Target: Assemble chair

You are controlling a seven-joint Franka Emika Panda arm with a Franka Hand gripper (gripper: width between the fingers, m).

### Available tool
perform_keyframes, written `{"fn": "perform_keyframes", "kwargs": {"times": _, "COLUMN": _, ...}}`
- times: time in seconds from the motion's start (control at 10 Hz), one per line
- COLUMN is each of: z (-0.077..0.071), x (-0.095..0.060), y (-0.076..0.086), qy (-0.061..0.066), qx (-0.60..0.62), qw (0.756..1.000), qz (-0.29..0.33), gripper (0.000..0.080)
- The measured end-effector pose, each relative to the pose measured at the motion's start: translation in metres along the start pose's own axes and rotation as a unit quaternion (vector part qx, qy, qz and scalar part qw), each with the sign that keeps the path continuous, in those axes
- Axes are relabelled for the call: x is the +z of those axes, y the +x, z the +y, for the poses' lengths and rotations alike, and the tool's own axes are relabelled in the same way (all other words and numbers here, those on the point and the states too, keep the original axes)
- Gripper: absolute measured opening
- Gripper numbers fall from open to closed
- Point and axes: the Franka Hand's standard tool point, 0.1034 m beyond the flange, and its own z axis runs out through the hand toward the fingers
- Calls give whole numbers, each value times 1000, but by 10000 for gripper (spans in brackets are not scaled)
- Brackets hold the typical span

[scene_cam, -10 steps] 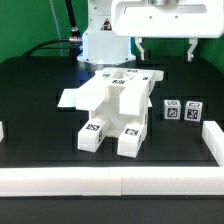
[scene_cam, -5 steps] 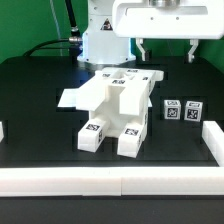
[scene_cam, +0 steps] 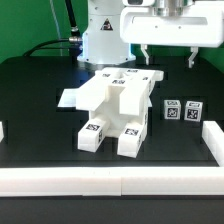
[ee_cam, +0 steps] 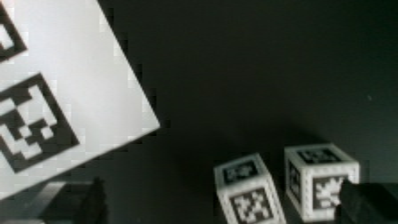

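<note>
- The arm's two-finger gripper hangs above the far right part of the matte black tabletop. Its fingers are spread wide, with nothing between them.
- The blocky matte white chair assembly sits mid-table, with two tagged leg blocks pointing toward the near edge.
- Two small white tagged cubes stand loose just beside it, on the exterior view's right.
- This looks like an approach to one cube. The next move calls for lowering squarely over it without nudging its close neighbour.
- The long white border rail runs across the whole near side, and open tabletop lies nearer.
</note>
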Motion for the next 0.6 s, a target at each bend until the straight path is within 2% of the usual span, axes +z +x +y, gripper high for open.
{"fn": "perform_keyframes", "kwargs": {"times": 0.3, "z": 9, "x": 12, "y": 9, "qy": -8, "qx": -21, "qw": 1000, "qz": 4, "gripper": 649}}
{"fn": "perform_keyframes", "kwargs": {"times": 0.6, "z": 16, "x": 16, "y": 36, "qy": -11, "qx": -47, "qw": 999, "qz": 9, "gripper": 649}}
